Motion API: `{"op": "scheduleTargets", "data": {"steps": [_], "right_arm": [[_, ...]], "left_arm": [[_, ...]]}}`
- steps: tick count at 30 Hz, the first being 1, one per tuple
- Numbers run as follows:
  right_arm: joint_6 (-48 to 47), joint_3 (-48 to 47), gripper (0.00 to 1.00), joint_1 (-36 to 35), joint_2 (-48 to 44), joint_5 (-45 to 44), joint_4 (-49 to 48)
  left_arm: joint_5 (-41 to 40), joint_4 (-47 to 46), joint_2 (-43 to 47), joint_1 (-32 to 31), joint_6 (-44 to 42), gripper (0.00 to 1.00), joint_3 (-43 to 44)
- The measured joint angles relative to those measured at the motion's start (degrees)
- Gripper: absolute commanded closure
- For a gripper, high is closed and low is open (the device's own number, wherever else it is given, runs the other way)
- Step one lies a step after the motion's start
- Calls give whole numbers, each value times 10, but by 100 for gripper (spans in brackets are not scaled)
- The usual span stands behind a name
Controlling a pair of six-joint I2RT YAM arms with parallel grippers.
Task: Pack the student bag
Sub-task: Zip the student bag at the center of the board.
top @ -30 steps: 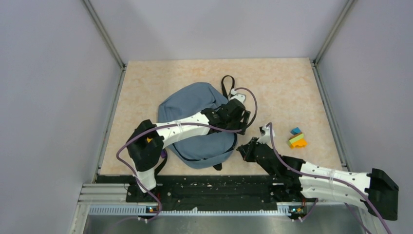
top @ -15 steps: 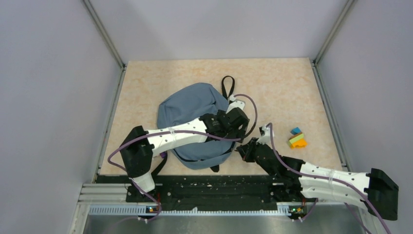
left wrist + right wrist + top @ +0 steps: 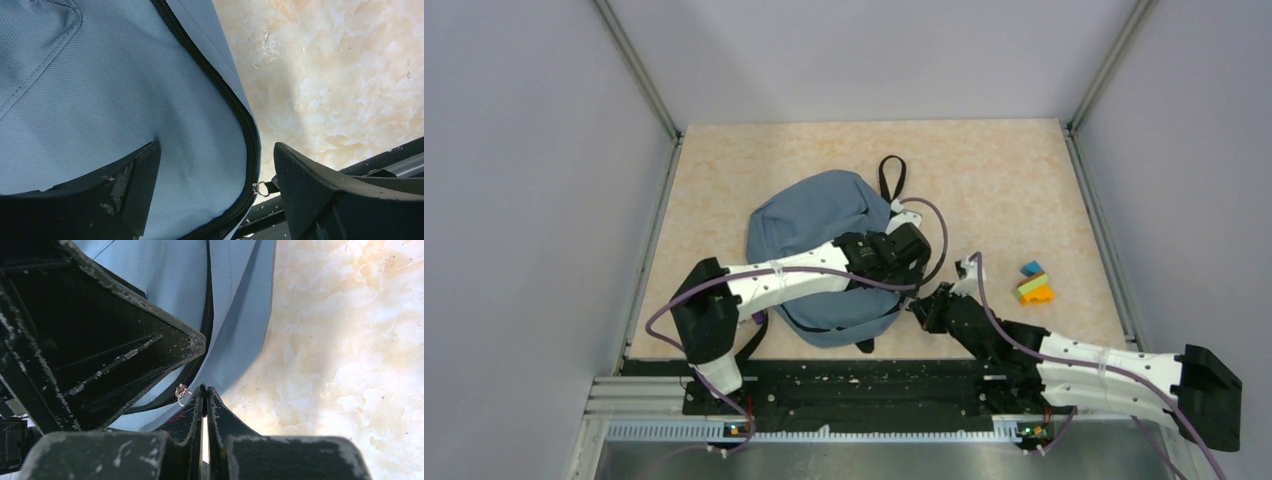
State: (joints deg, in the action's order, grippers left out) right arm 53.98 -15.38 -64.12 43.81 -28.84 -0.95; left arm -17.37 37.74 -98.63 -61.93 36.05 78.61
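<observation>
student bag (image 3: pixel 814 215) lies flat, left of centre on the surface (image 3: pixel 1014 180), long axis roughly near-to-far, top loop (image 3: pixel 889 175) pointing at the far edge

left hand (image 3: pixel 216 147) open over the bag's right side, one finger over the fabric, the other past the zipper (image 3: pixel 225 87)

right hand (image 3: pixel 204 390) at the bag's near-right rim, fingers pressed together on the zipper pull (image 3: pixel 181 390), metal ring just beside the tips

coloured blocks (image 3: pixel 1035 287) near the right edge, well apart from the bag

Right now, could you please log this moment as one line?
left fingers open over student bag | right fingers shut on zipper pull | blocks unpacked
</observation>
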Motion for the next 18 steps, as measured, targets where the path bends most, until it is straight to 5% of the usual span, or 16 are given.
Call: {"op": "scheduleTargets", "data": {"steps": [9, 18], "right_arm": [[-4, 0, 100, 0, 9, 5, -5], [-5, 0, 100, 0, 9, 5, -12]], "left_arm": [[-2, 21, -42, -1, -15, 42, 36], [22, 9, -55, -9, -13, 36, 40]]}}
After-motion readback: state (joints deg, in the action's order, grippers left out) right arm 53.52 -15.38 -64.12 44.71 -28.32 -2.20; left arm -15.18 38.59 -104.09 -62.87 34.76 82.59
